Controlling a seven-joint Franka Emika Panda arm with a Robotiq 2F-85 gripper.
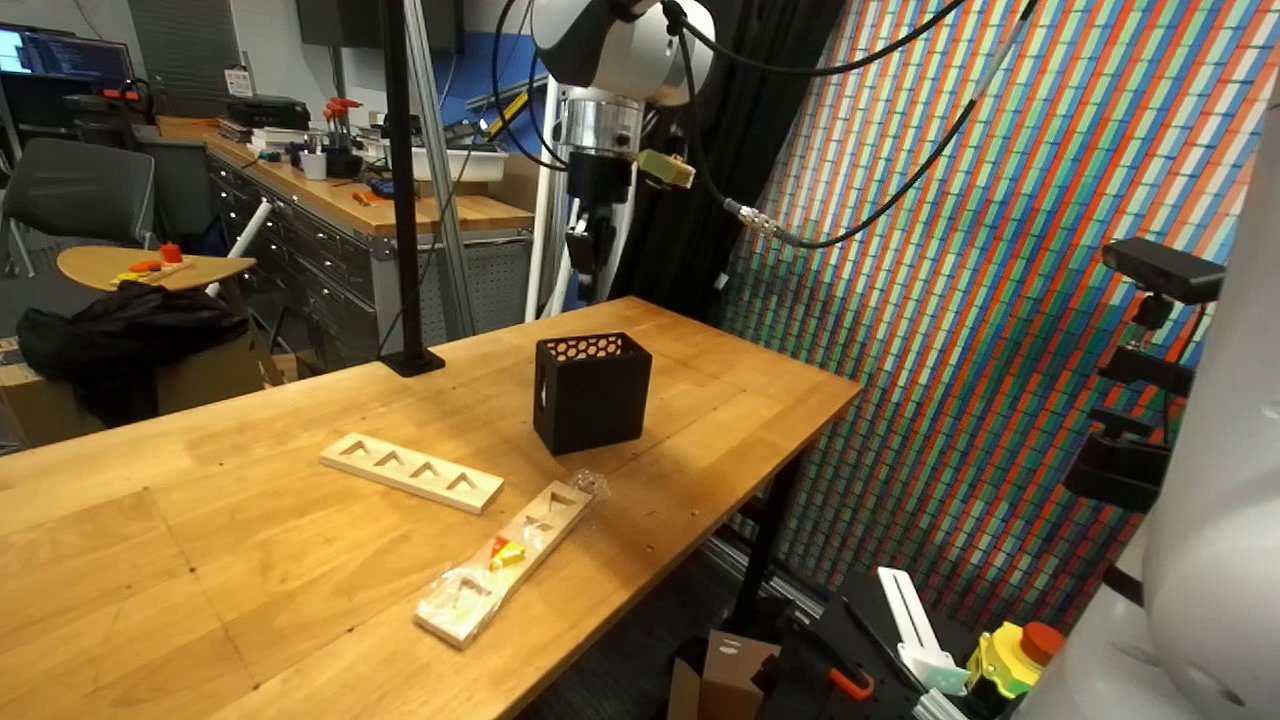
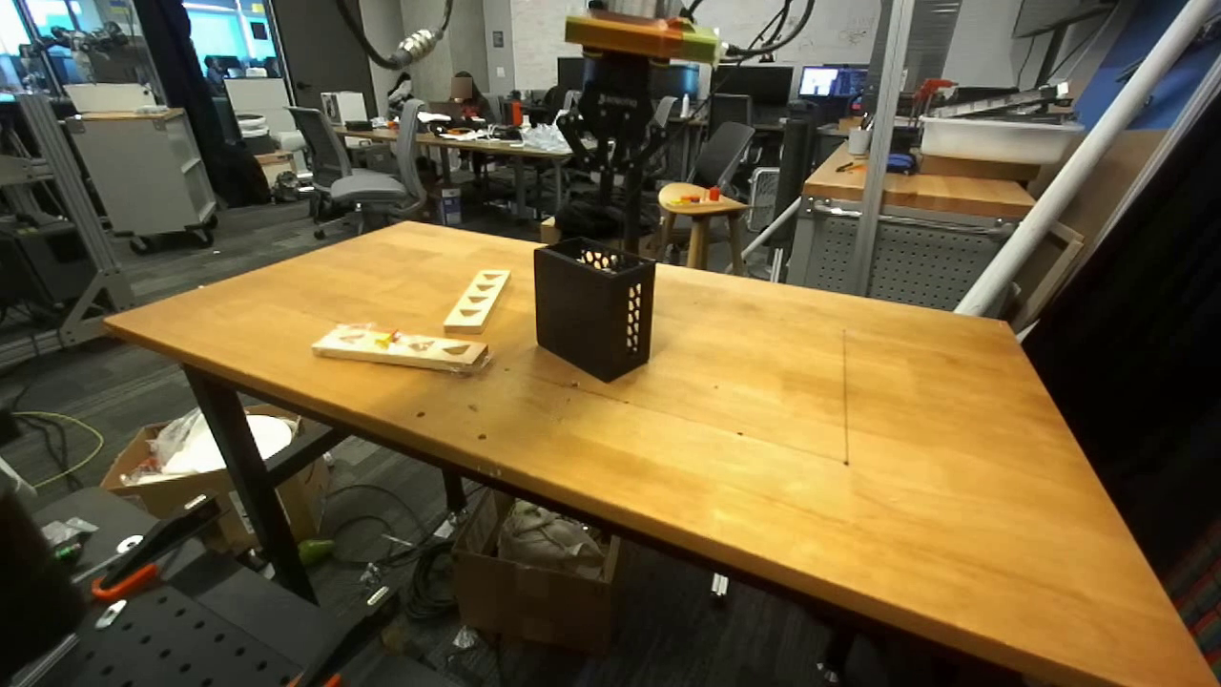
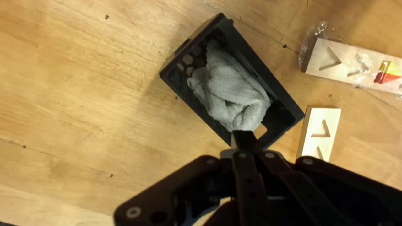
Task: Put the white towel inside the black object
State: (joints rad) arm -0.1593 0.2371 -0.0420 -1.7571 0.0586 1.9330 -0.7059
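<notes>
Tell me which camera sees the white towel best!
The wrist view: it looks into the black box, so the crumpled white towel shows clearly inside. In both exterior views the box hides most or all of it; pale patches show through openings, but I can't tell if they're towel.

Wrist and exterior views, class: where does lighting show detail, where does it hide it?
Wrist view: folds in the white towel show clearly, the table is softly shaded beside the black box, the fingers are nearly black; in an exterior view, the black curtain shows almost no detail; in an exterior view, the screen glows, its text unreadable.
</notes>
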